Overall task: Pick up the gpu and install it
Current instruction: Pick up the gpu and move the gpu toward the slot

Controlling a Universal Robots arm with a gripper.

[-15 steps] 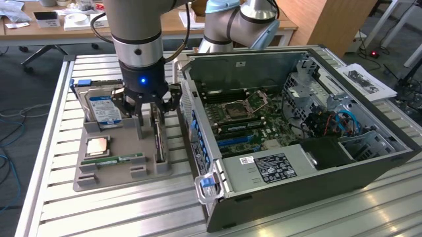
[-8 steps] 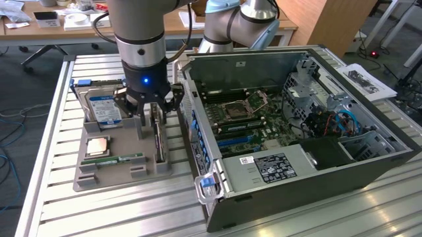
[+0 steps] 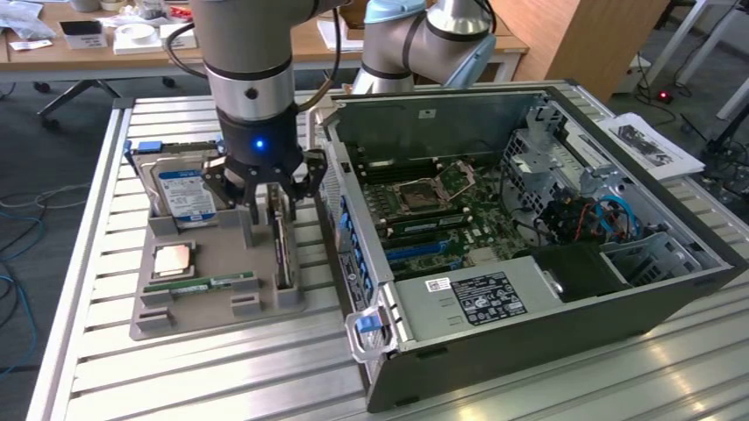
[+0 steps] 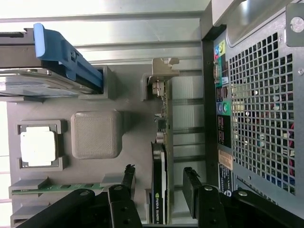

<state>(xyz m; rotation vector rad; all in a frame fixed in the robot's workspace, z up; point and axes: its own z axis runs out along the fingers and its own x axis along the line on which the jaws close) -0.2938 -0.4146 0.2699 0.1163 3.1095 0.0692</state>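
Step in hand: the pick, at grasp stage; nothing installed yet. The hand (image 3: 281,203) hangs low over the grey parts tray (image 3: 193,320), jaws apart, one finger on each side of the gpu (image 4: 160,152). In the wrist view there's a gap btwn the card and both fingers (image 4: 192,185), so it grips nothing. The gpu stands on its long edge in the tray's slot on the side nearest the PC case (image 3: 562,298), w/ its metal bracket (image 4: 164,71) at the end away from the fingers.

Next move, as I judge it, calls for a centred squeeze on the thin card, both pads landing flat, then a straight pull out of the slot w/o tilt. The case wall is just beside, so there's little room to swing that way. The mobo (image 3: 433,210) lies open inside the case.

Surface: the worktop (image 3: 175,377) is ribbed aluminium slats, w/ tray and case side by side on it. The tray also carries a blue-labelled HDD (image 3: 185,195), a CPU (image 3: 174,260) and a RAM stick (image 3: 217,282).

Room: lab/office. Cluttered wooden desks (image 3: 117,39) behind, cables (image 3: 17,219) on the floor at the exterior view's left, a printed sheet (image 3: 655,145) at the exterior view's right.
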